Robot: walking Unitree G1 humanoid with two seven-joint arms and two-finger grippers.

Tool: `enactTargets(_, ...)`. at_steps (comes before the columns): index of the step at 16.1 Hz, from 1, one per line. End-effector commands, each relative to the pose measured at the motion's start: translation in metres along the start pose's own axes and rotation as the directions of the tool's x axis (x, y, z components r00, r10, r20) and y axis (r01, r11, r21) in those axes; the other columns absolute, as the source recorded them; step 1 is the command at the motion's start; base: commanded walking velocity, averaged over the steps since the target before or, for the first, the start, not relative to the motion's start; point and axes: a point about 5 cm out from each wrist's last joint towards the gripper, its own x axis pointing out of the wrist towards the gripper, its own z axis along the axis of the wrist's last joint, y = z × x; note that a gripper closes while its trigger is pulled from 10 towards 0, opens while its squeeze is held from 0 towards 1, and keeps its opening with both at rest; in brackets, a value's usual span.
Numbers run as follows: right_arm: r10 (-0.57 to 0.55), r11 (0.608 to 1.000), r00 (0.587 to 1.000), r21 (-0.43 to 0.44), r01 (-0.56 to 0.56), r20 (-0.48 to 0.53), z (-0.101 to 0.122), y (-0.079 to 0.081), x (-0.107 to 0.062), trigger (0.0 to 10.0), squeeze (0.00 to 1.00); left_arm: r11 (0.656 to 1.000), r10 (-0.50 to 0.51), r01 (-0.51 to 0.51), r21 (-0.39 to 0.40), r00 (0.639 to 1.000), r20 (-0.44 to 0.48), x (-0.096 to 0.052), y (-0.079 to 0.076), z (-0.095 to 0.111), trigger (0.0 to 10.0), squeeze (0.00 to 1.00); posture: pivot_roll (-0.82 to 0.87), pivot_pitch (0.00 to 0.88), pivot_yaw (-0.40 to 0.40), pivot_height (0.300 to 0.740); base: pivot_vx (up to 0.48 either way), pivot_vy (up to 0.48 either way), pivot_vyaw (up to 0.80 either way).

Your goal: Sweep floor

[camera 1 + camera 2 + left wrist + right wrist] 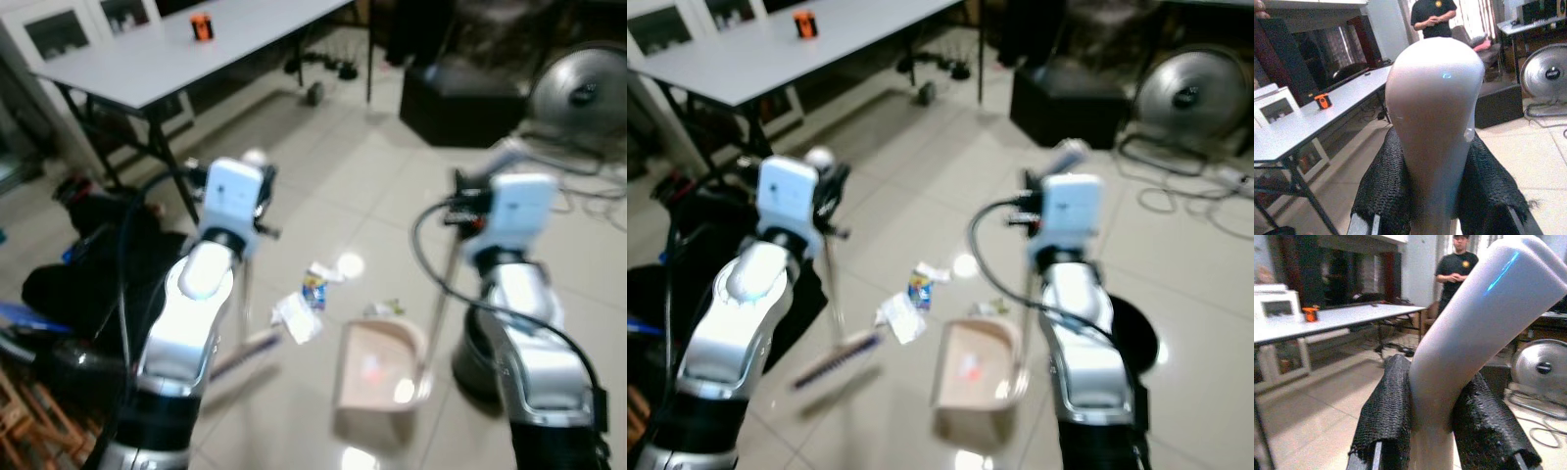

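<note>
the sweep looks midway: scraps of litter (312,294) lie on the tiled floor (323,186) between the broom (838,357) and the open mouth of the dustpan (377,367). next, the brush likely needs drawing toward the pan (held steady). the left gripper (1435,196) pinches the broom's rounded handle top; the right gripper (1437,431) is clamped on the dustpan handle (1469,333).

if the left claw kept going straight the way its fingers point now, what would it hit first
Nothing beyond what it grips: the left claw is shut on the broom handle, whose rounded top blocks the line ahead. Past that, likely the grey table, though depth is unclear.
</note>
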Motion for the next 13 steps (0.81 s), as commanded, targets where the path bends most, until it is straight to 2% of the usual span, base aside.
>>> enactTargets(1, 0.024, 0.999, 0.998, 0.025, -0.026, 0.057, 0.010, 0.010, 0.000, 10.0, 0.00, 0.999, 0.027, -0.027, 0.035, 1.000, 0.008, 0.001, 0.010, 0.000, 10.0, 0.00, -0.03, 0.017, 0.088, 0.740, 0.382, 0.000, 0.00)
enactTargets(5, 0.030, 0.999, 0.999, 0.028, -0.031, 0.046, 0.008, 0.009, -0.005, 10.0, 0.00, 0.999, 0.038, -0.037, 0.015, 0.999, -0.009, 0.001, 0.011, -0.004, 10.0, 0.00, -0.03, 0.019, 0.085, 0.740, 0.383, 0.000, 0.00)
enactTargets(8, 0.068, 0.998, 0.997, -0.018, -0.067, 0.033, 0.006, 0.012, -0.005, 10.0, 0.00, 0.999, 0.049, -0.049, 0.009, 0.999, -0.020, -0.002, 0.012, -0.007, 10.0, 0.00, -0.03, 0.017, 0.072, 0.740, 0.384, 0.000, 0.00)
enactTargets(13, 0.092, 0.995, 0.995, -0.033, -0.091, 0.032, 0.007, 0.014, -0.003, 10.0, 0.00, 0.998, 0.064, -0.065, 0.000, 0.997, -0.032, -0.005, 0.013, -0.011, 10.0, 0.00, -0.04, 0.012, 0.057, 0.740, 0.380, 0.000, 0.76)
